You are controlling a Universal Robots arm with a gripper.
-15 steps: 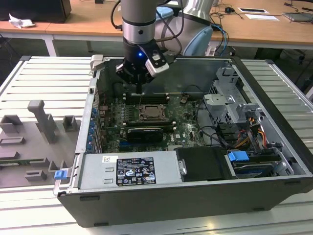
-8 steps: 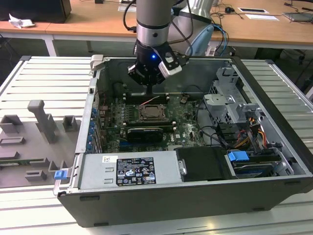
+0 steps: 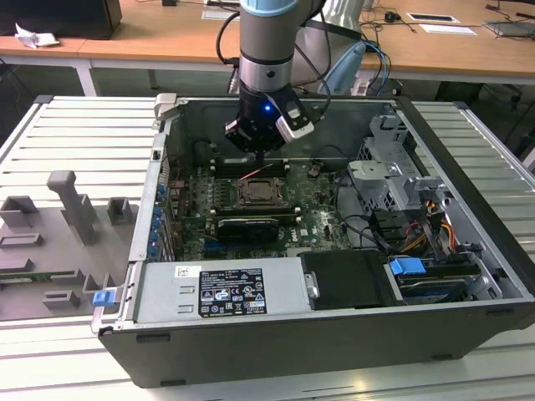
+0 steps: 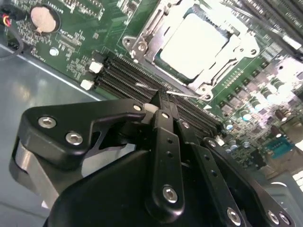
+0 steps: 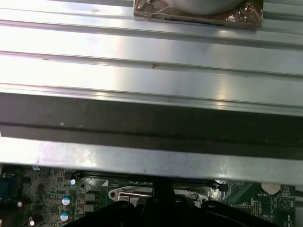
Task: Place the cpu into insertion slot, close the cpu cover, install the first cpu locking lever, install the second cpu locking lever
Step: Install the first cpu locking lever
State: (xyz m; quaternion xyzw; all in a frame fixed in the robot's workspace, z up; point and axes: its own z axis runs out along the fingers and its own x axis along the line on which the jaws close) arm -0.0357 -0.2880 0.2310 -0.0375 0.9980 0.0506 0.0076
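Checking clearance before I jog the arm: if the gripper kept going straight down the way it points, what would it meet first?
Probably the thin wire locking lever beside the cpu cover, with the memory slots just below the gripper; depth is hard to judge.

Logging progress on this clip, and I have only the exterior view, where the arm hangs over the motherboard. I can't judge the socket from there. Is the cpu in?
Observer: Yes. In the second wrist view the cpu shows its pale top inside the insertion slot.
Operator: And the cpu cover?
Observer: The cpu cover lies flat, framing the chip.
Operator: Where is the gripper?
Observer: The gripper, tips closed together, is right beside a thin wire lever along the socket's edge. Whether they touch, I cannot tell.
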